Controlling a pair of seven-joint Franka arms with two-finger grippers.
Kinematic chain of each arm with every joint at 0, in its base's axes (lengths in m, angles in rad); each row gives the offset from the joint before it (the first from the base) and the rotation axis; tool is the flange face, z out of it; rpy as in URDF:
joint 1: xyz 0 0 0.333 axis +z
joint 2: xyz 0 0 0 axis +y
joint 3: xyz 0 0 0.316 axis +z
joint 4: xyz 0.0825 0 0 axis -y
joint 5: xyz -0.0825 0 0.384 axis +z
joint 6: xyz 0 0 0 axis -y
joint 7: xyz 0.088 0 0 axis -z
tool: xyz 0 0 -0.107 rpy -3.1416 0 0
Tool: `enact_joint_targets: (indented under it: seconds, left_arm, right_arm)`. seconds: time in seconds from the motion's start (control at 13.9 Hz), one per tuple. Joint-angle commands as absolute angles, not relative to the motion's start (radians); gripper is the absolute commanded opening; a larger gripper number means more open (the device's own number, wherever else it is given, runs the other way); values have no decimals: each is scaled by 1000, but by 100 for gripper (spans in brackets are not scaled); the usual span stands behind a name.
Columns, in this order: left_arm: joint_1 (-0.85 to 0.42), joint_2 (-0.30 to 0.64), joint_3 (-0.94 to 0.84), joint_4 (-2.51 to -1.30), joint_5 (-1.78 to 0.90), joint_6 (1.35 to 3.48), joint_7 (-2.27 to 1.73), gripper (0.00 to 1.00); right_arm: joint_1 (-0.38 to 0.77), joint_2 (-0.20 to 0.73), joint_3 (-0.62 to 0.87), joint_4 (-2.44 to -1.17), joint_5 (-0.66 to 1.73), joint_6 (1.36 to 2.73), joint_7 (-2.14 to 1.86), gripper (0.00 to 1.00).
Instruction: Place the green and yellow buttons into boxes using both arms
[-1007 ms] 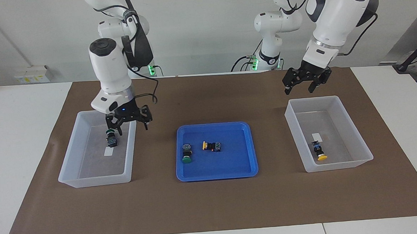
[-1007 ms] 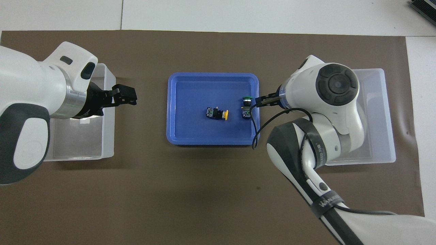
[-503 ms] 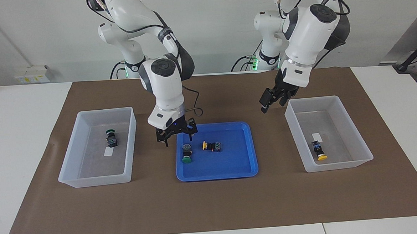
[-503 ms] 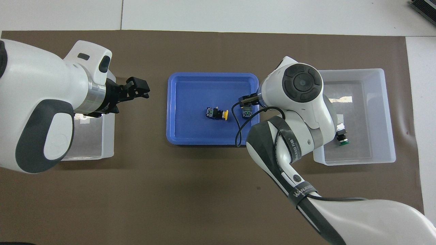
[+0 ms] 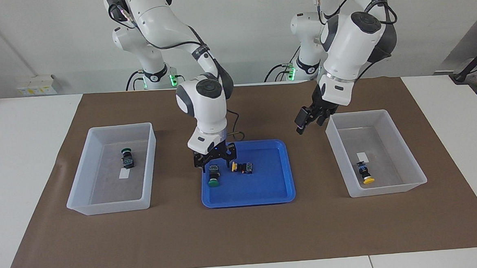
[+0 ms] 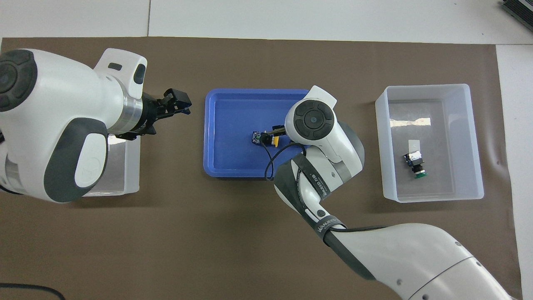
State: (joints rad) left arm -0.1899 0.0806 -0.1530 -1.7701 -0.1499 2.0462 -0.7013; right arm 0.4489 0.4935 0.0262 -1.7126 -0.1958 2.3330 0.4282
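Facing view first: the right claw (image 5: pixel 213 163) has come away from the box (image 5: pixel 107 206) at nine o'clock of the blue tray (image 5: pixel 248 201) and is now low over the tray's nine o'clock side. A second ago it hung high between that box and the tray. A green button (image 5: pixel 127 158) lies loose on the box floor, so that delivery looks finished.

The claw's fingers stand apart, one on either side of the black body of the second green button (image 5: pixel 213 177), whose cap points to six o'clock. They are narrowing, but nothing is held yet, and I cannot tell whether they touch the body. From overhead the right arm's wrist hides this button.

The left claw (image 5: pixel 308 121) has swung off its own box (image 5: pixel 388 189), at three o'clock of the tray. It now hovers over the brown mat (image 5: pixel 244 236) between that box and the tray, at about two o'clock of the tray. It is wide apart and empty. One yellow button (image 5: pixel 365 173) already lies in that box.

The other yellow button (image 5: pixel 242 167) lies on its side near the tray's middle, at two o'clock of the tray's green one and just beside the right claw.

By my reading the job is half done. The right arm is about to grip its second green button, and the left arm is coming for the last yellow one. The two buttons lie close together, so the claws could crowd each other.
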Motion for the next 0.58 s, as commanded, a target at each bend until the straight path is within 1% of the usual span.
enact_joint_targets:
  seconds: [0.0,0.14,0.22,0.29,0.36,0.43,0.5]
  left_arm:
    - [-204,66,-138,-1816,-164,2098,-706,98]
    - [-204,69,-140,-1816,-164,2124,-707,98]
    - [-204,69,-140,-1816,-164,2125,-706,98]
    - [-201,68,-140,-1816,-164,2125,-703,99]
    - [-201,69,-140,-1816,-164,2128,-701,99]
    - [-202,69,-140,-1818,-164,2143,-706,99]
    - [-206,71,-140,-1819,-166,2152,-709,99]
  right_arm:
    - [446,479,28,-1772,-225,2394,472,79]
    - [446,476,28,-1787,-225,2407,474,79]
    - [446,476,28,-1789,-225,2407,480,76]
    - [446,474,28,-1792,-225,2408,482,58]
    - [446,472,28,-1796,-225,2407,483,44]
    - [446,471,28,-1801,-225,2408,488,35]
    - [446,469,28,-1801,-227,2408,489,31]
